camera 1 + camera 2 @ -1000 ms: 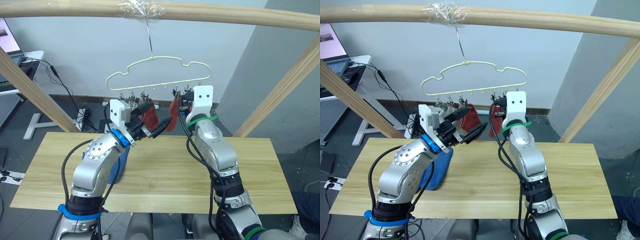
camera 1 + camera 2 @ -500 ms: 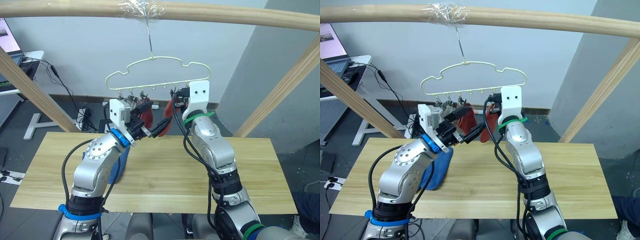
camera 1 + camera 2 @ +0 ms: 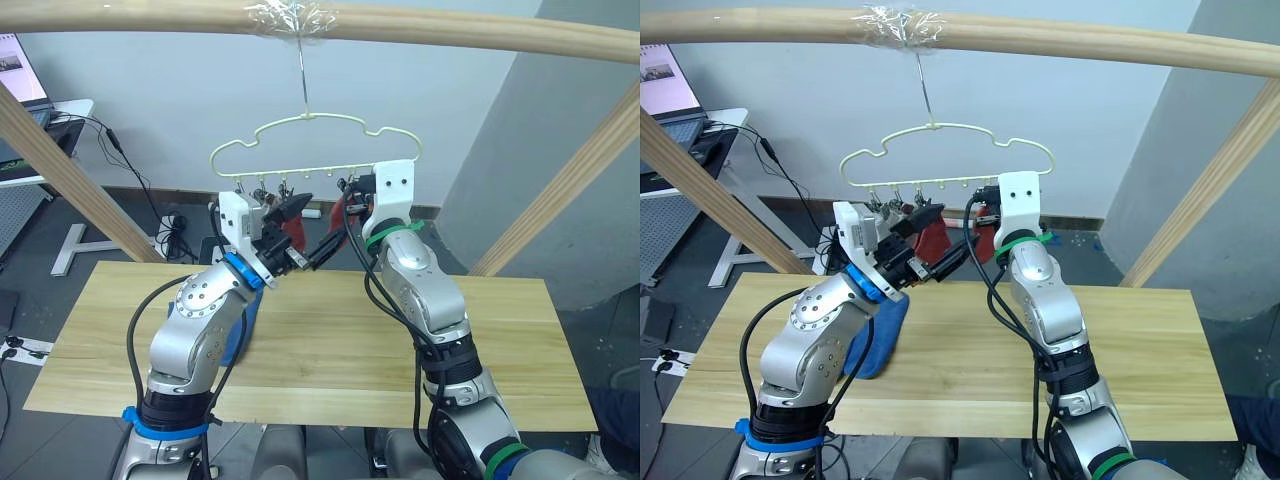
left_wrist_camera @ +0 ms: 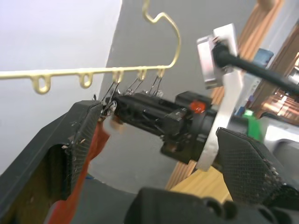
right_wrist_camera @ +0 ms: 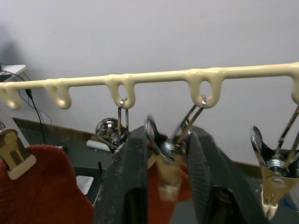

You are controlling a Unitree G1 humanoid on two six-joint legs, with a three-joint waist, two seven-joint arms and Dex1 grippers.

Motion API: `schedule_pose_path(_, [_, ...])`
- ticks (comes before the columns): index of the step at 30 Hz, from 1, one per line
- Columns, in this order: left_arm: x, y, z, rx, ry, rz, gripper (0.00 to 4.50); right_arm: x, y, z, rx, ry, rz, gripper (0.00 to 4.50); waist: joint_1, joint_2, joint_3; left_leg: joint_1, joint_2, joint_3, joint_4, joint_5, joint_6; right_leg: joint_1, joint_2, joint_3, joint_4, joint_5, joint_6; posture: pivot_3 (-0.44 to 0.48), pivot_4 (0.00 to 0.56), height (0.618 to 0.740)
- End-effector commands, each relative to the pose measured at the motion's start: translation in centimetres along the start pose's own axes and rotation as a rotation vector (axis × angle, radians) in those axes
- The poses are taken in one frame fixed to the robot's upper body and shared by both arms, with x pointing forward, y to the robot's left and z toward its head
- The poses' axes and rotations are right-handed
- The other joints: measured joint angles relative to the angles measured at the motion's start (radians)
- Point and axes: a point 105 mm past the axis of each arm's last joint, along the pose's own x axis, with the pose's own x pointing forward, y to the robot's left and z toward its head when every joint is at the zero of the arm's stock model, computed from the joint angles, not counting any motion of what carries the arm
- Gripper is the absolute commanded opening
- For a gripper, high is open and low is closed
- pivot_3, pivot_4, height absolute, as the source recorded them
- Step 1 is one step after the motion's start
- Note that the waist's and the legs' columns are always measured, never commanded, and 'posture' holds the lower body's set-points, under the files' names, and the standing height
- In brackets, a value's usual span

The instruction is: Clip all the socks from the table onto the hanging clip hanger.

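The pale-yellow clip hanger point(image 5: 159, 75) hangs by its hook from the rail, with shiny metal clips in a row beneath. My right gripper point(image 5: 167, 140) is shut on one clip point(image 5: 164, 145), and a rust-red sock point(image 5: 161, 203) sits just behind it. Another rust-red sock point(image 5: 39, 189) hangs beside it. My left gripper point(image 3: 318, 222) is open just left of the right one, its fingers point(image 4: 70, 140) wide apart around the hanging red fabric point(image 3: 296, 228). A blue sock point(image 3: 878, 335) lies on the table point(image 3: 330, 340) under my left arm.
A round wooden rail point(image 3: 420, 28) crosses overhead, carried by slanted posts at the left point(image 3: 70, 180) and right point(image 3: 560, 190). A desk with a screen point(image 3: 20, 85) and floor cables stand beyond the table's left end.
My right gripper has shifted left and slightly up along the hanger's clip row. My left gripper has risen a little towards the clips.
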Motion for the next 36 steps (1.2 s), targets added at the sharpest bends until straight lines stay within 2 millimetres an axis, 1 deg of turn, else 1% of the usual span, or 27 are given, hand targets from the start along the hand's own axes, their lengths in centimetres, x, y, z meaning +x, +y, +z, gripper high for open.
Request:
schedule_pose_path(1, [0.2,-0.6,1.2,0.025,-0.042,-0.018,4.5,0.0,0.5,2.1,0.023,-0.081,0.011,0.17,0.003,0.0,0.0,0.0,0.0,0.0,0.0,0.0,0.0,0.0,0.0,0.0,0.0,0.0,0.0,0.24,0.195,0.74])
schedule_pose_path(6, [0.2,-0.6,0.9,0.018,-0.038,-0.018,4.5,0.0,0.2,2.2,0.021,-0.083,0.005,0.17,0.004,0.0,0.0,0.0,0.0,0.0,0.0,0.0,0.0,0.0,0.0,0.0,0.0,0.0,0.0,0.237,0.196,0.74])
schedule_pose_path(11, [-0.5,-0.3,-0.4,0.01,-0.02,-0.009,4.5,-0.6,-1.3,1.7,-0.006,-0.067,-0.021,0.17,0.004,0.0,0.0,0.0,0.0,0.0,0.0,0.0,0.0,0.0,0.0,0.0,0.0,0.0,0.0,0.235,0.199,0.74])
schedule_pose_path(15, [-0.9,-0.2,-0.9,0.012,-0.017,-0.008,4.5,-0.9,-1.5,1.5,-0.025,-0.059,-0.013,0.17,0.005,0.0,0.0,0.0,0.0,0.0,0.0,0.0,0.0,0.0,0.0,0.0,0.0,0.0,0.0,0.235,0.199,0.74])
schedule_pose_path(21, [-1.0,-0.2,-1.0,0.017,-0.024,-0.011,4.5,-0.9,-1.0,1.8,-0.02,-0.067,-0.005,2.27,0.004,0.0,0.0,0.0,0.0,0.0,0.0,0.0,0.0,0.0,0.0,0.0,0.0,0.0,0.0,0.23,0.196,0.74])
schedule_pose_path(23, [-1.0,-0.2,-0.9,0.018,-0.024,-0.012,4.5,-0.8,-0.9,1.8,-0.016,-0.067,-0.01,3.03,0.004,0.0,0.0,0.0,0.0,0.0,0.0,0.0,0.0,0.0,0.0,0.0,0.0,0.0,0.0,0.23,0.195,0.74])
schedule_pose_path(36, [0.1,-0.6,0.1,0.026,-0.033,-0.019,4.5,-0.3,-0.1,2.1,0.009,-0.076,-0.001,3.03,0.005,0.0,0.0,0.0,0.0,0.0,0.0,0.0,0.0,0.0,0.0,0.0,0.0,0.0,0.0,0.23,0.193,0.74])
